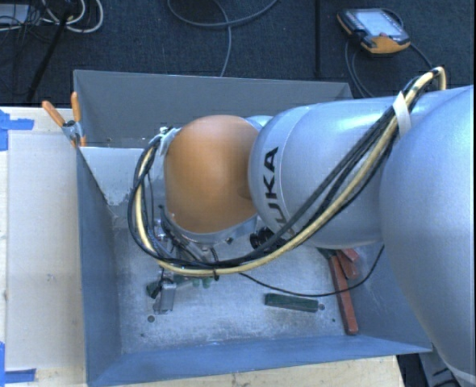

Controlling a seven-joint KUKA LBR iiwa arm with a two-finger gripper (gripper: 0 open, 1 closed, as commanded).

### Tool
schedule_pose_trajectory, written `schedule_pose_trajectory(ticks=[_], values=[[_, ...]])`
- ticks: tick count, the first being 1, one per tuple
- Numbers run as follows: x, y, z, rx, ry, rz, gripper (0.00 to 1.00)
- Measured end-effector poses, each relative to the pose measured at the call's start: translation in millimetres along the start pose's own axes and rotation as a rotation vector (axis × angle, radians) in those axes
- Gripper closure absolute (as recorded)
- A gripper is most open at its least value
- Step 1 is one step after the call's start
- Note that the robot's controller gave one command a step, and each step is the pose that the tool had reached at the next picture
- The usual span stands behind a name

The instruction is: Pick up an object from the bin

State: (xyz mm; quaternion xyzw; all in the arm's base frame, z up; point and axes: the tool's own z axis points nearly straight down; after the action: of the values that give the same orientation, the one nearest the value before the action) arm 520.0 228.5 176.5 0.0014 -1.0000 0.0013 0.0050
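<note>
Clearly lettered "UKA", the arm (327, 192) hangs its gripper (164, 294), state untellable, left of a green bar (293, 302).

1 close camera looks down into the bin (222, 101).

The grey sheet-metal bin (101, 240) has smooth, matt walls; its floor looks rough, speckled with pale grain. The arm's silver-grey rounded shell (335, 176) is smooth and glossy, and the orange domed wrist cover (210, 172) has a softer satin sheen. The black and yellowish cables (222, 268) look like sleek rubbery plastic. The small grey gripper (164, 295) looks like dull metal. A dark green flat strip (293, 301) is matt; a long reddish-brown bar (344, 293) is smooth, its material unclear.
</note>
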Motion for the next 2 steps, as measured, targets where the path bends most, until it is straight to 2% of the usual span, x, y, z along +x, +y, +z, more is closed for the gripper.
schedule_pose_trajectory(ticks=[1, 2], values=[[-2.1, -1, -4, -0.002, -0.008, 0.004, 0.0], [-22.3, -24, -2, -0.003, -0.01, -0.069, 0.0]])
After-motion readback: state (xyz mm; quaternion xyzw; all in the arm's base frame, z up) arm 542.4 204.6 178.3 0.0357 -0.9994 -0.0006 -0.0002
